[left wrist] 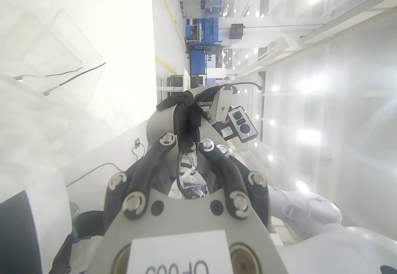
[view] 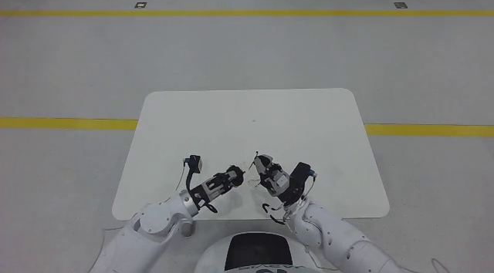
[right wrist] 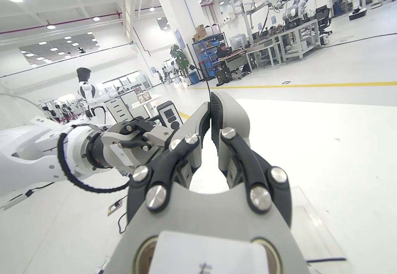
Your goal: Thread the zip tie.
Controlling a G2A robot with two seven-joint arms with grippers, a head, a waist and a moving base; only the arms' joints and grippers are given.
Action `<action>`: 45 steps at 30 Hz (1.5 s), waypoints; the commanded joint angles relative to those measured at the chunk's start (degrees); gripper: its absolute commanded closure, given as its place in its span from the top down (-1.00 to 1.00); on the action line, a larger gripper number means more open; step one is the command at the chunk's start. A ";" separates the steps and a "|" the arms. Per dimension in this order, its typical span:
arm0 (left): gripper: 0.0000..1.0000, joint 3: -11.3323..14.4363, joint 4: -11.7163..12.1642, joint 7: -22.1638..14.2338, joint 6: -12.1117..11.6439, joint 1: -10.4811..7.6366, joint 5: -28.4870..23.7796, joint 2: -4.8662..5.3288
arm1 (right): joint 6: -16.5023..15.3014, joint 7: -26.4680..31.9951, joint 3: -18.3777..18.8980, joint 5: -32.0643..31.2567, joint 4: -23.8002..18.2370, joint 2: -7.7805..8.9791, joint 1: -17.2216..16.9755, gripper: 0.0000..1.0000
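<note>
- The right gripper point(right wrist: 211, 101) hangs over the table point(view: 309, 126) at the edge nearest the robot, pinched tight on a thin black zip tie point(right wrist: 207, 86) (its free end pokes past the tips).
- The left gripper point(view: 236, 174) is just beside it, over the same table edge; whether it grips anything is unclear.

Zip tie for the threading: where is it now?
The zip tie is clamped in the right tool, its tail poking beyond the tips. In the top view, it is over the table's near part, close to the left tool.
</note>
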 commanded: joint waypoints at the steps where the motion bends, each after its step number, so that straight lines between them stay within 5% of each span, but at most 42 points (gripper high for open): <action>1: -1.00 -0.41 0.31 -1.65 -0.01 -0.07 -0.55 0.17 | 0.00 0.01 -0.34 0.17 -0.36 0.31 0.06 -1.00; 45: -1.00 -0.60 1.07 -3.19 0.53 -0.30 -1.17 0.35 | 0.00 4.23 -0.65 -0.49 -2.66 0.97 -0.75 -1.00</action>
